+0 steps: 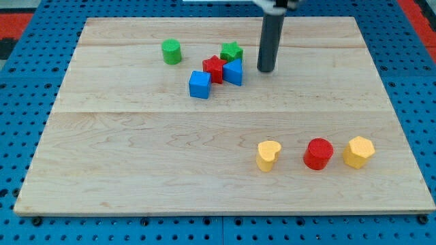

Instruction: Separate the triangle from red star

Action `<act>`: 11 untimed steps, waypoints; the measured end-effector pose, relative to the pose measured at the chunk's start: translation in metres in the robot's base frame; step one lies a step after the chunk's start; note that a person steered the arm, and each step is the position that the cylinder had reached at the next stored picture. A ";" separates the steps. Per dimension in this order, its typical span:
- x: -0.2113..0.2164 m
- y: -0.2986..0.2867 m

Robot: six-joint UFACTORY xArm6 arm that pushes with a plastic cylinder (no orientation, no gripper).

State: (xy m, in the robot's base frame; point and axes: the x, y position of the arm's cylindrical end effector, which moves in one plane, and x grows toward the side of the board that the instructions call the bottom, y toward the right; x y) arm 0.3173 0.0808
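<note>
The red star point(214, 69) sits near the top middle of the wooden board point(136, 150). A blue triangle-like block point(233, 71) touches its right side. A green star point(231, 52) sits just above them, touching or nearly so. A blue cube point(199, 84) lies at the red star's lower left, close to it. My tip point(266, 69) stands on the board a short way to the right of the blue triangle, with a small gap between them.
A green cylinder point(172, 52) stands left of the cluster. Near the view's bottom right are a yellow heart point(268, 155), a red cylinder point(318, 153) and a yellow hexagon point(358, 151) in a row. Blue pegboard surrounds the board.
</note>
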 end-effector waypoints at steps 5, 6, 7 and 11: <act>0.070 -0.085; 0.108 -0.074; 0.117 -0.067; 0.180 -0.092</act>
